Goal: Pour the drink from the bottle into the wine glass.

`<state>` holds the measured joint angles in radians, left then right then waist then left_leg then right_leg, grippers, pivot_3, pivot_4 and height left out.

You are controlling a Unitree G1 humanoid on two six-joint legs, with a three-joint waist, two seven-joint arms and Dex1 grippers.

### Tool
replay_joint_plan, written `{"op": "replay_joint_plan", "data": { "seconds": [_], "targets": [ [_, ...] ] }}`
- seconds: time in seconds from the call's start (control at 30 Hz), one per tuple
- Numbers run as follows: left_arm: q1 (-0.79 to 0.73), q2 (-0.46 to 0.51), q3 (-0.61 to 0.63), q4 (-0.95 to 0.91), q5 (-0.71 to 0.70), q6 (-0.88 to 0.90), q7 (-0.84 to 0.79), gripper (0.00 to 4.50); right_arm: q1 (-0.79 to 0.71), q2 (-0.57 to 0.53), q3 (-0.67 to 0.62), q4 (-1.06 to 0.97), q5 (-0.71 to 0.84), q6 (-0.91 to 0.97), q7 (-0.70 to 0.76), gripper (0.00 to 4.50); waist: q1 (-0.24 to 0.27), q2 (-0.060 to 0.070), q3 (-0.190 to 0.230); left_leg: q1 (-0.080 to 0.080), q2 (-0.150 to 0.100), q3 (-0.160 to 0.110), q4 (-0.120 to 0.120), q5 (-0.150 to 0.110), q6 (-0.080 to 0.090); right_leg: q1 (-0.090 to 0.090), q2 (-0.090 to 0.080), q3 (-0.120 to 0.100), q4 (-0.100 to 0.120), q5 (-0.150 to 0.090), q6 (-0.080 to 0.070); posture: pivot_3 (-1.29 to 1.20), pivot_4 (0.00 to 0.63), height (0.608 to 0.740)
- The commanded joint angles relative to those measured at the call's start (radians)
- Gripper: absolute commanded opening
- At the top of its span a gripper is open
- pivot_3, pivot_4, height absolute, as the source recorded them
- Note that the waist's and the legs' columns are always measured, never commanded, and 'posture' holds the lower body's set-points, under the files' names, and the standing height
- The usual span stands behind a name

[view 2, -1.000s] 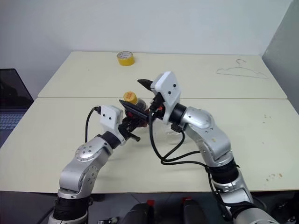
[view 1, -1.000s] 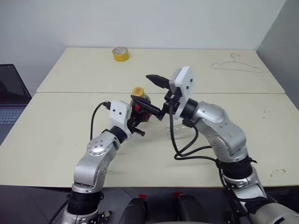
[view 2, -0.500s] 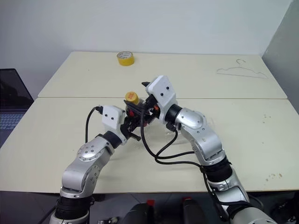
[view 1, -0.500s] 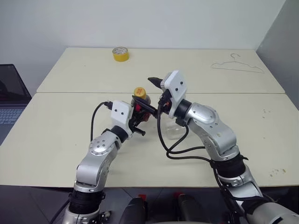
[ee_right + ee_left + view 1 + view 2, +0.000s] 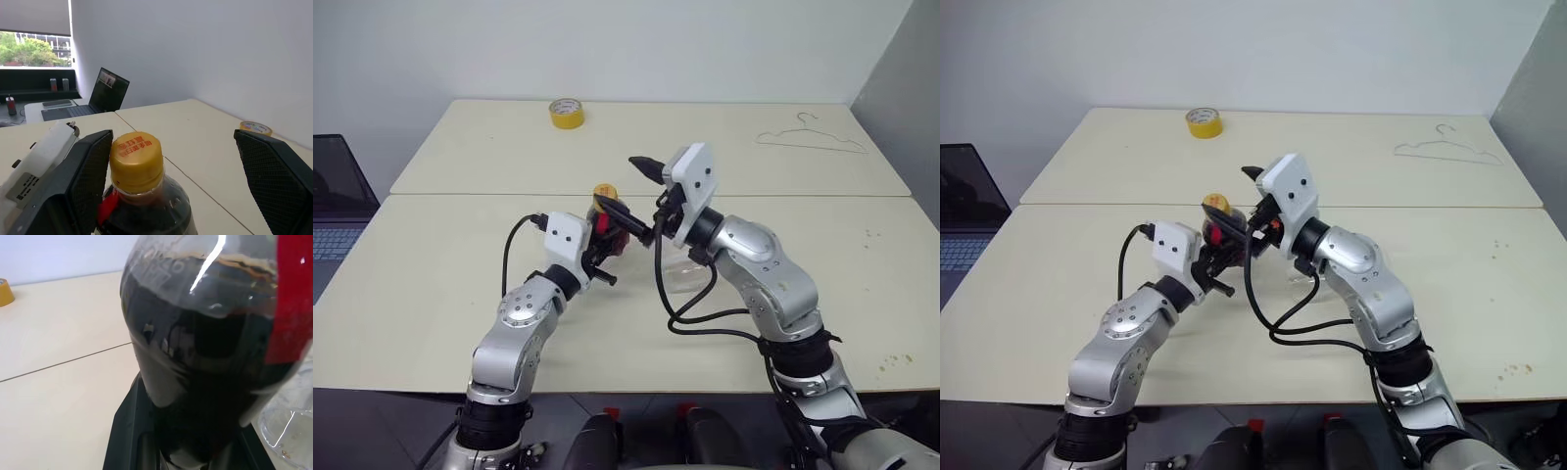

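The left gripper (image 5: pixel 603 247) is gripping the bottle (image 5: pixel 605 223) at frame centre; the right gripper (image 5: pixel 171 161) is gaping around its yellow cap (image 5: pixel 135 155), not yet unscrewed; pouring remains.

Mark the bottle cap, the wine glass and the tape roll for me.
bottle cap (image 5: pixel 136 160), right wrist view, yellow side of the cap.
wine glass (image 5: pixel 683 277), left eye view, clear bowl.
tape roll (image 5: pixel 566 114), left eye view, yellow outer band.

You've got the small squat clear plastic bottle (image 5: pixel 607 225) upright above the near table (image 5: pixel 431 294), mid-scene, between both grippers — left gripper (image 5: pixel 607 245) at its body, right gripper (image 5: pixel 171 161) straddling its cap. Wine glass (image 5: pixel 683 276) just right of it. Tape roll (image 5: pixel 566 113) far behind; wire hanger (image 5: pixel 808 137) back right; laptop (image 5: pixel 333 211) off left.
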<state>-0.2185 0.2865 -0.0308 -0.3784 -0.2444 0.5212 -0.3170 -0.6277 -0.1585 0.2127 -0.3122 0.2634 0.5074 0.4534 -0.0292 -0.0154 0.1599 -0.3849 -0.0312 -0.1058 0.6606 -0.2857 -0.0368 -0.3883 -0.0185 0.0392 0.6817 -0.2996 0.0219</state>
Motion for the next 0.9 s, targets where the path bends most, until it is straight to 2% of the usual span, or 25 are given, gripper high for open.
{"op": "replay_joint_plan", "data": {
  "seconds": [0.03,0.13,0.33,0.6,0.9],
  "targets": [
    [-0.013,0.003,0.025,-0.022,-0.002,-0.023,0.001,0.54,0.011,-0.019,-0.024,-0.041,-0.008,-0.008,-0.006,4.22,0.0,0.0,0.0,0.0,0.0,0.0,0.0,0.0,0.0,0.0,0.0,0.0,0.0,0.0,0.0,0.0,0.15,0.74],
    [-0.016,0.005,0.028,-0.021,-0.004,-0.022,0.001,0.54,0.022,-0.046,-0.024,-0.041,-0.029,-0.013,-0.007,4.22,0.0,0.0,0.0,0.0,0.0,0.0,0.0,0.0,0.0,0.0,0.0,0.0,0.0,0.0,0.0,0.0,0.15,0.74],
    [-0.025,0.002,0.021,-0.016,-0.001,-0.02,0.002,0.54,0.016,-0.038,-0.003,-0.107,0.033,-0.06,0.069,4.22,-0.001,0.0,0.0,0.0,0.0,0.0,0.0,0.0,0.0,0.0,0.0,0.0,0.0,0.0,0.0,0.0,0.15,0.74],
    [-0.027,0.004,0.01,-0.016,0.004,-0.022,-0.003,0.54,-0.013,-0.043,0.057,-0.04,-0.05,-0.068,0.062,4.22,0.0,0.0,0.0,0.0,0.0,0.0,0.0,0.0,0.0,0.0,0.0,0.0,0.0,0.0,0.0,0.0,0.15,0.74],
    [-0.026,0.003,0.001,-0.019,0.005,-0.026,-0.005,0.54,-0.044,-0.02,0.053,0.04,-0.116,-0.084,0.032,4.22,0.0,0.0,0.0,0.0,0.0,0.0,0.0,0.0,0.0,0.0,0.0,0.0,0.0,0.0,0.0,0.0,0.15,0.74]
  ]
}}
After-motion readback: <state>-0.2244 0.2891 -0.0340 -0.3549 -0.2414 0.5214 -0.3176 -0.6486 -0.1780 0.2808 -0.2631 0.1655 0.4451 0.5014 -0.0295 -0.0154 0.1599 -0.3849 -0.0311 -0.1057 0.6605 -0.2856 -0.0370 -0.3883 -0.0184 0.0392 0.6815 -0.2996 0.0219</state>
